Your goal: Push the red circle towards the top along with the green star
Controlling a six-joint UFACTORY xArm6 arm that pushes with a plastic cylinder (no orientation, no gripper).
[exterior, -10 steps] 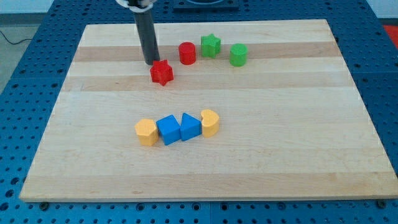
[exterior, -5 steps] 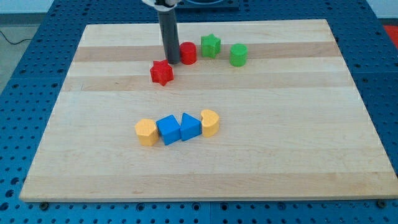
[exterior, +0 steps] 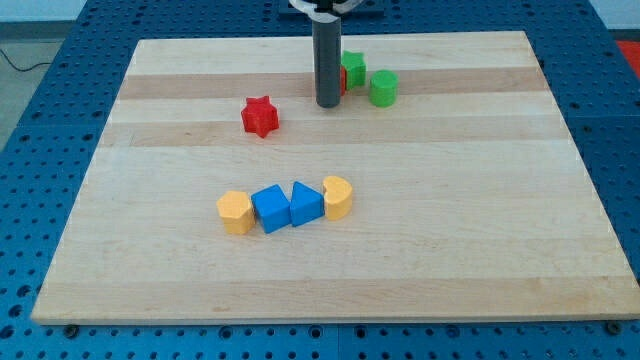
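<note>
Camera view: my tip (exterior: 328,104) holds nothing, standing before the mostly hidden red circle (exterior: 343,82), which touches the green star (exterior: 354,69).

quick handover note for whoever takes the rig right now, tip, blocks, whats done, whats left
My tip sits on the board at the view's bottom-left of the red circle, which the rod mostly hides.
The red circle shows only as a sliver beside the green star; they look touching, but I can't confirm.
Both are near the board's top, not at the edge.
Left: push the pair on towards the view's top.
Not involved: green block, red star, yellow-and-blue row.
</note>
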